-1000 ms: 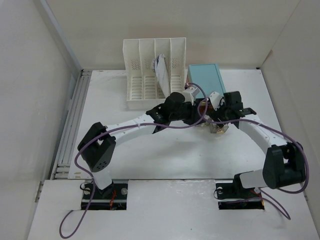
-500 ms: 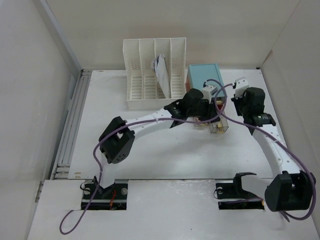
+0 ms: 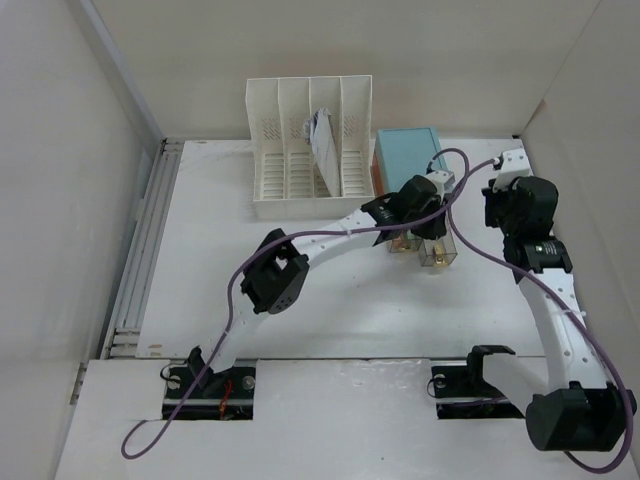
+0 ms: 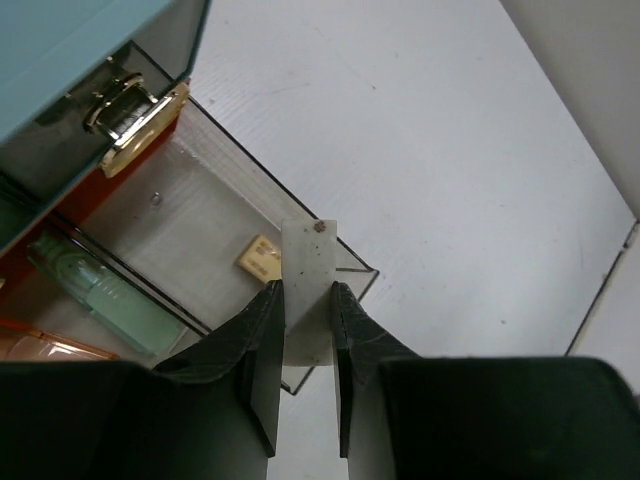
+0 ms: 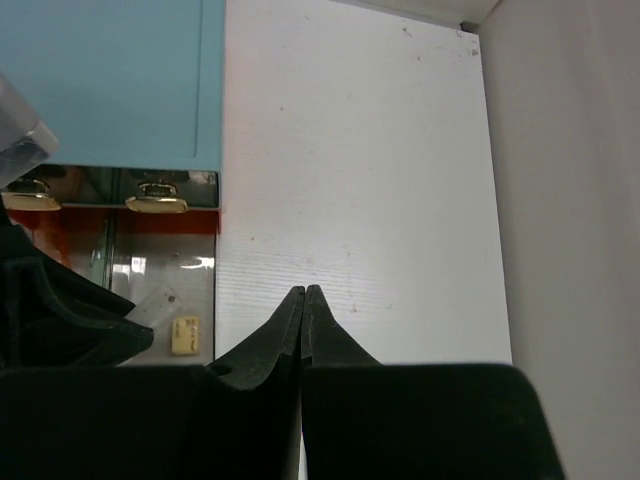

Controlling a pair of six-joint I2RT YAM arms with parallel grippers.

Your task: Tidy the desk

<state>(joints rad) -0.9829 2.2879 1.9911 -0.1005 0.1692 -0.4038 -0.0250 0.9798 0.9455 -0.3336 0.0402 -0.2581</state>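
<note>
Pinching a loose white piece over a clear drawer (image 4: 200, 215), the left gripper (image 4: 307, 292) is seen with its jaws clamped on the piece's two faces. The drawer is drawn out of a teal box (image 4: 70, 40) ahead and left of those jaws. A small yellow piece (image 4: 259, 257) is seen in the drawer, just left of them. The right gripper (image 5: 303, 293) is held with jaws pressed together on nothing. The desk (image 5: 350, 180) is spread beneath and ahead of them, and the box is placed to their front left.
</note>
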